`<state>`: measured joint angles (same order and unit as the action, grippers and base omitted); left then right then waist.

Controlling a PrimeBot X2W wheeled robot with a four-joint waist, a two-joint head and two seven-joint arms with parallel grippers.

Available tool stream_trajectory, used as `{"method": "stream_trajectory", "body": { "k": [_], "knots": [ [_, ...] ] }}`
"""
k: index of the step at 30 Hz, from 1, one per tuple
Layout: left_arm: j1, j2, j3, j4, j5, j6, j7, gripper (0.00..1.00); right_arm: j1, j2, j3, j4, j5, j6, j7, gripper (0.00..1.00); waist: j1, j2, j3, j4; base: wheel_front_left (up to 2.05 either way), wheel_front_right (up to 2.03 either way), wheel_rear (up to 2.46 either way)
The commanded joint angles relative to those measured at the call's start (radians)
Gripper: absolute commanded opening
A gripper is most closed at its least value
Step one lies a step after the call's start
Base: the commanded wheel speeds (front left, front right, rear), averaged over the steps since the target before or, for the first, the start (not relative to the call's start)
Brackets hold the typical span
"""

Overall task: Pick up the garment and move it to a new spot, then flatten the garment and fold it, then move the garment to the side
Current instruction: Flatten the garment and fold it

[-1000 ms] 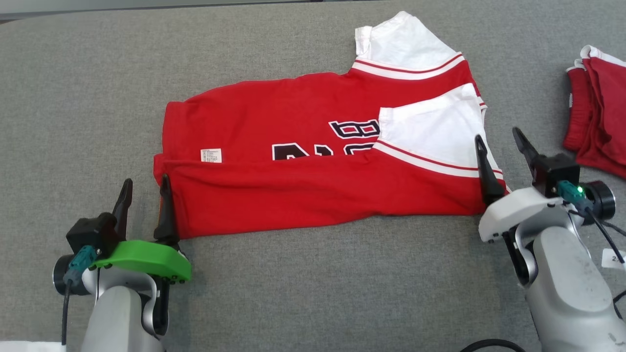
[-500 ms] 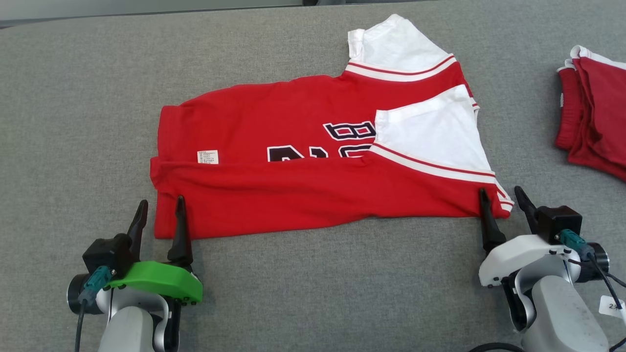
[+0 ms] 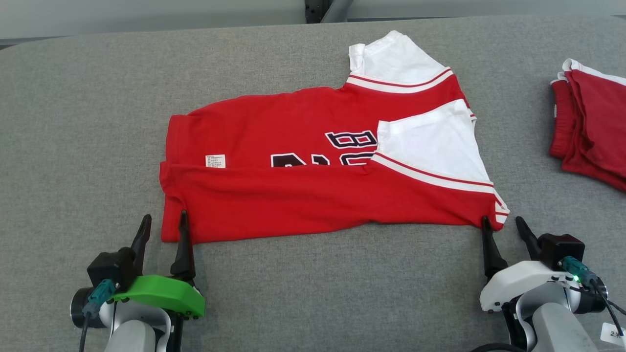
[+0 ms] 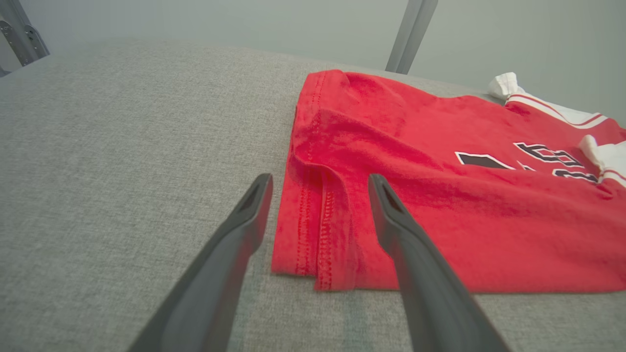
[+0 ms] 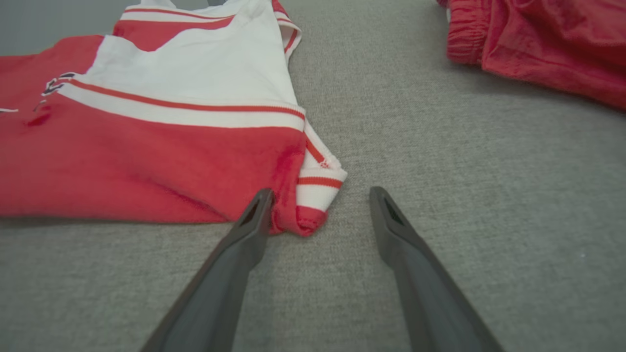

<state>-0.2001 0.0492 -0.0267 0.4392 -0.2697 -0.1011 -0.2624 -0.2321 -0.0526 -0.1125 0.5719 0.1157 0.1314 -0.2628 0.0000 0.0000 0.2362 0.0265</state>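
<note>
The half-folded red-and-white garment (image 3: 313, 171) lies flat in the middle of the grey woven desk (image 3: 98, 122), with a heap of red cloth (image 3: 592, 132) well apart at the right edge. The left gripper (image 3: 164, 216) and the right gripper (image 3: 502, 221) sit at its near corners, jaws spread wide and holding nothing. Behind are a pale wall (image 3: 146, 14) and a dark post (image 3: 318, 9).

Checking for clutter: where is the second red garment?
The second red garment lies at the head view's right edge, apart from the jersey and beyond the right gripper.
</note>
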Motion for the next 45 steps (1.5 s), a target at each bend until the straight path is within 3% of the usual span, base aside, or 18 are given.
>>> {"method": "stream_trajectory", "body": {
  "k": [1,2,3,5,30,45],
  "knots": [
    [0.006,0.003,0.003,0.002,-0.002,-0.001,-0.003,1.00,0.006,-0.001,0.005,0.006,0.008,-0.002,-0.002,1.00,0.0000,0.0000,0.000,0.000,0.00,0.00,0.00],
    [0.006,0.003,0.002,0.003,-0.002,-0.001,-0.003,1.00,0.004,-0.001,0.013,0.014,0.011,-0.002,-0.002,1.00,0.0000,0.0000,0.000,0.000,0.00,0.00,0.00],
    [0.005,0.003,0.001,0.004,-0.002,-0.002,-0.003,1.00,-0.001,0.000,0.018,0.016,0.014,-0.002,-0.002,0.60,0.0000,0.0000,0.001,0.001,0.00,0.00,0.00],
    [0.000,0.003,-0.002,0.007,-0.002,-0.003,-0.003,1.00,-0.010,0.000,0.024,0.019,0.017,-0.001,-0.001,0.00,0.0000,0.0000,0.002,0.003,0.00,0.00,0.00],
    [-0.022,0.004,-0.052,0.084,-0.041,-0.021,-0.003,1.00,-0.009,-0.050,0.039,-0.052,0.001,-0.002,-0.001,0.00,0.0000,0.0000,0.009,-0.006,0.00,0.00,0.00],
    [-0.022,0.004,-0.080,0.099,0.069,0.075,-0.003,1.00,-0.019,-0.037,0.044,-0.054,-0.011,-0.002,-0.001,0.00,0.0000,0.0000,0.019,-0.012,0.00,0.00,0.00]
  ]
}}
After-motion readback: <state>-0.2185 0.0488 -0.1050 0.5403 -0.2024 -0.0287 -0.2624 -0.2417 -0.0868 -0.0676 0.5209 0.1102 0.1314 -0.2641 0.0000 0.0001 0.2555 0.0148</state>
